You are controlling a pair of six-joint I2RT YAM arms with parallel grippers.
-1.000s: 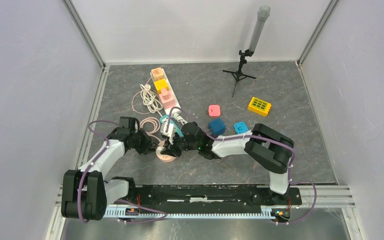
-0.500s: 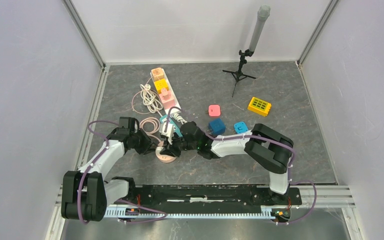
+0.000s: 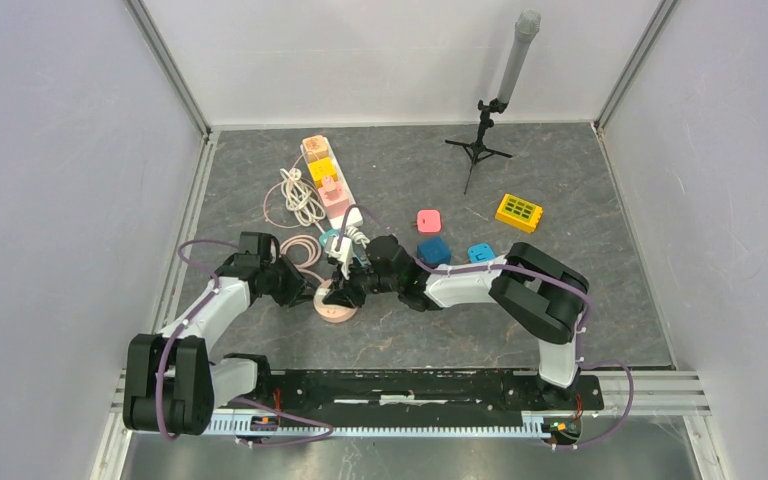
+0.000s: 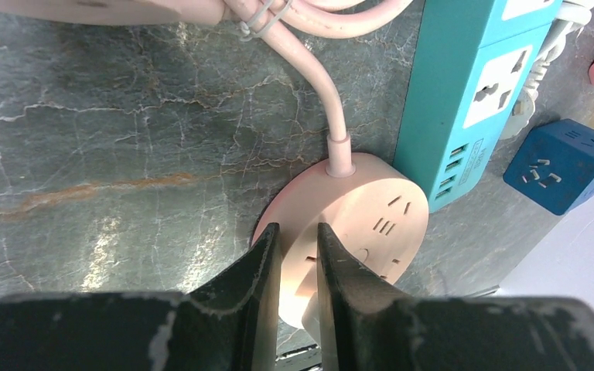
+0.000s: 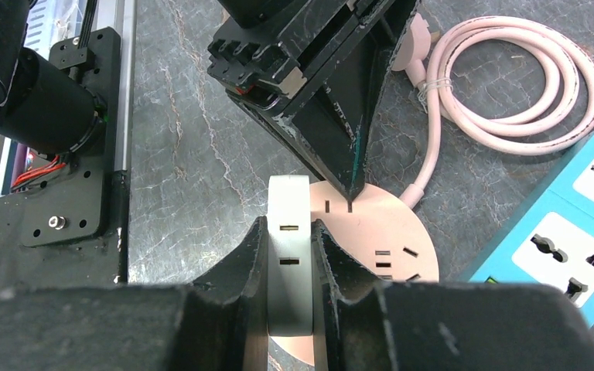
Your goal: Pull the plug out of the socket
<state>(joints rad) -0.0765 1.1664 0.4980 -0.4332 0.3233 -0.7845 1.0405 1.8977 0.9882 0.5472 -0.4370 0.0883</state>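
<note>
A round pink socket [image 3: 335, 306] [image 4: 371, 224] [image 5: 390, 224] lies flat on the grey table, its pink cord running off to a coil. My left gripper [image 3: 310, 292] [image 4: 298, 232] presses its tips onto the socket's top. Its jaws stand a narrow gap apart, with nothing between them. My right gripper [image 3: 348, 282] [image 5: 288, 232] is shut on the white plug [image 5: 288, 255] [image 3: 341, 258], a flat block with two slots on its top face. The plug hangs over the socket's edge. Its prongs are hidden.
A teal power strip [image 4: 479, 85] [image 5: 580, 224] lies right beside the socket. The coiled pink cable [image 5: 510, 77] lies behind it. Farther back are a white strip with coloured plugs [image 3: 322, 175], blue cubes [image 3: 433, 252], a pink block [image 3: 428, 219], a yellow block [image 3: 518, 212] and a tripod [image 3: 488, 130].
My right gripper has held the white plug nearly still over the socket. The left jaws have narrowed a little and stayed on the socket.
</note>
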